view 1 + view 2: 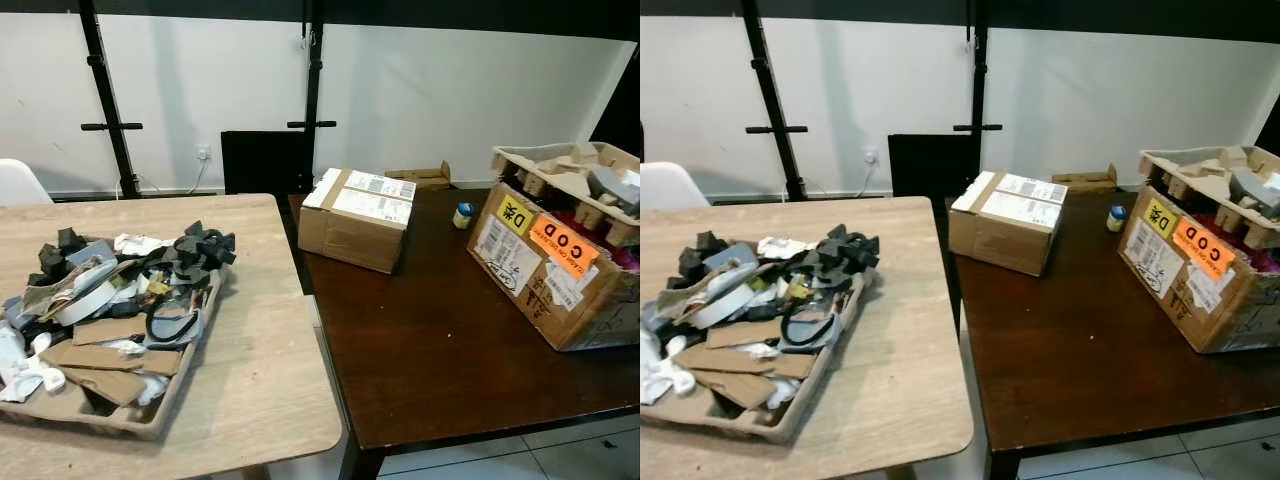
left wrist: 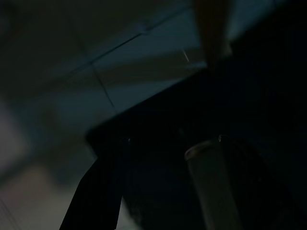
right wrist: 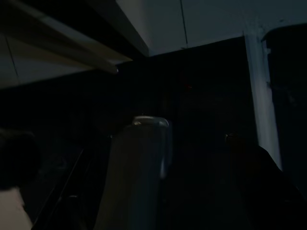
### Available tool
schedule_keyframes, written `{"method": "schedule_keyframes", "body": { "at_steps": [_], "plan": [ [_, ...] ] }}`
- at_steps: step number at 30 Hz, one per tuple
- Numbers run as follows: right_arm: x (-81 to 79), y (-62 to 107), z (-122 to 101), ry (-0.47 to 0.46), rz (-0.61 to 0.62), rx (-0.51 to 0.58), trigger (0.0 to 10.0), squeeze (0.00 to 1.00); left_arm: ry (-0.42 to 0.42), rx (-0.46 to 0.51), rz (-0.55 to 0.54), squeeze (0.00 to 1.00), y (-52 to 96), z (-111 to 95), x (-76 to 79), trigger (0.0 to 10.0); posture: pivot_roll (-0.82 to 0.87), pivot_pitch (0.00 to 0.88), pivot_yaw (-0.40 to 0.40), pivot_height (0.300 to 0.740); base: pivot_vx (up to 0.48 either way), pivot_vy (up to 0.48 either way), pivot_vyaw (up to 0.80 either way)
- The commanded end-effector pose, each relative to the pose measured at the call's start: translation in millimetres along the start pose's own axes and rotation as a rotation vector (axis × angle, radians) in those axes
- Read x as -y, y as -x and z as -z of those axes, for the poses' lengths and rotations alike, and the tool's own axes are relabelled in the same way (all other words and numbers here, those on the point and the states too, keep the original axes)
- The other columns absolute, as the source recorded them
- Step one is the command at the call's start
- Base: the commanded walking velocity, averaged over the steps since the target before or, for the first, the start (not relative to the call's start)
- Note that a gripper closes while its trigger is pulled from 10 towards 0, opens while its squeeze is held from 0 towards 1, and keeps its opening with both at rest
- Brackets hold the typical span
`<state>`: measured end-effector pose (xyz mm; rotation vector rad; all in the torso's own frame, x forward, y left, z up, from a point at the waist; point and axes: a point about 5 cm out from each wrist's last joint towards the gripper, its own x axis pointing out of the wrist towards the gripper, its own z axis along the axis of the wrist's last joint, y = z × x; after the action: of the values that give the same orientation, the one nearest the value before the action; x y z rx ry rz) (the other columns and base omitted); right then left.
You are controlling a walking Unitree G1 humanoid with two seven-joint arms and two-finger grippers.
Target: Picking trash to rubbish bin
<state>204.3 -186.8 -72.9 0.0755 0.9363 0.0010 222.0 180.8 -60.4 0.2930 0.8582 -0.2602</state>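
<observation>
We had the trash heaped in a cardboard tray on the light table, left of the dark table. Both grippers hung in shadow, and we couldn't tell their fingers' state.

**Head views evenly lit; wrist views underexposed**

Both eye views are bright and evenly lit, sharp throughout, with soft shadows. The dark table carries a faint sheen, no hard glare. The white wall is cleanly exposed. Both wrist views are very dark, murky and blurred.
</observation>
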Motion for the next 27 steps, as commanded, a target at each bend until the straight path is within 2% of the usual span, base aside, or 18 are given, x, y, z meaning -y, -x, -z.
{"method": "schedule_keyframes", "body": {
  "at_steps": [1, 3, 7, 9, 10, 11, 16, 18, 20, 21, 24, 25, 26, 27],
  "plan": [
    [2.0, 2.0, 13.4, 0.015, -0.009, -0.05, 10.0, 0.0, -0.118, -0.025, 0.051, 0.0, 2.6, 8.5, 0.6, 10.0, -0.05, 0.101, -0.022, 0.74, 0.0, 0.0, 0.0],
    [4.3, 2.8, 16.3, 0.053, -0.011, -0.07, 10.0, 0.0, -0.18, -0.02, 0.082, 0.0, 4.1, 8.7, -2.0, 10.0, -0.06, 0.097, -0.023, 0.74, 0.0, 0.0, 0.0],
    [8.4, 4.5, 22.5, 0.099, -0.016, -0.105, 10.0, 0.0, -0.25, -0.017, 0.14, 0.0, 7.9, 11.5, -6.5, 10.0, -0.06, 0.093, -0.023, 0.74, 0.0, 0.0, 0.0],
    [11.3, 5.9, 25.2, 0.141, -0.04, -0.117, 10.0, 0.0, -0.337, 0.017, 0.236, 0.0, 13.9, 11.3, -9.6, 10.0, -0.06, 0.089, -0.024, 0.74, 0.0, 0.0, 0.0],
    [11.3, 5.9, 25.2, 0.141, -0.04, -0.117, 10.0, 0.0, -0.337, 0.017, 0.236, 0.0, 13.9, 11.3, -9.6, 10.0, -0.06, 0.089, -0.024, 0.74, 0.0, 0.0, 0.0],
    [13.0, 6.5, 23.8, 0.16, -0.063, -0.108, 10.0, 0.0, -0.364, 0.046, 0.291, 0.0, 18.9, 9.6, -12.2, 10.0, -0.05, 0.085, -0.031, 0.74, 0.0, 0.0, 0.0],
    [24.7, 15.1, 8.0, 0.307, -0.304, -0.061, 10.0, 0.0, -0.448, 0.147, 0.529, 0.0, 53.5, -5.5, -28.7, 10.0, -0.05, 0.087, -0.028, 0.74, 0.0, 0.0, 0.0],
    [33.5, 22.7, 1.8, 0.38, -0.386, -0.048, 10.0, 0.0, -0.478, 0.162, 0.606, 0.0, 68.8, -11.2, -32.4, 10.0, -0.06, 0.088, -0.024, 0.74, 0.0, 0.0, 0.0],
    [35.6, 25.3, -0.7, 0.404, -0.408, -0.038, 10.0, 0.0, -0.489, 0.166, 0.624, 0.0, 72.6, -12.8, -32.9, 10.0, -0.06, 0.088, -0.024, 0.74, 0.0, 0.0, 0.0],
    [42.0, 34.2, -10.9, 0.471, -0.466, 0.018, 10.0, 0.0, -0.505, 0.177, 0.7, 0.0, 85.0, -16.8, -31.2, 10.0, -0.05, 0.089, -0.02, 0.74, 0.0, 0.0, 0.0],
    [43.5, 45.5, -28.7, 0.482, -0.53, 0.113, 10.0, 0.0, -0.525, 0.196, 0.735, 0.0, 92.8, -21.3, -29.7, 10.0, -0.06, 0.092, -0.016, 0.74, 0.0, 0.0, 0.0],
    [41.5, 60.4, -44.5, 0.504, -0.627, 0.17, 10.0, 0.0, -0.535, 0.248, 0.749, 0.0, 99.0, -30.7, -28.0, 10.0, -0.06, 0.092, -0.013, 0.74, 0.0, 0.0, 0.0],
    [41.5, 60.4, -44.5, 0.504, -0.627, 0.17, 10.0, 0.0, -0.535, 0.248, 0.749, 0.0, 99.0, -30.7, -28.0, 10.0, -0.06, 0.092, -0.013, 0.74, 0.0, 0.0, 0.0],
    [39.3, 68.7, -50.6, 0.512, -0.688, 0.18, 10.0, 0.0, -0.513, 0.278, 0.763, 0.0, 102.0, -37.6, -26.1, 10.0, -0.06, 0.093, -0.013, 0.74, 0.0, 0.0, 0.0]
  ]
}}
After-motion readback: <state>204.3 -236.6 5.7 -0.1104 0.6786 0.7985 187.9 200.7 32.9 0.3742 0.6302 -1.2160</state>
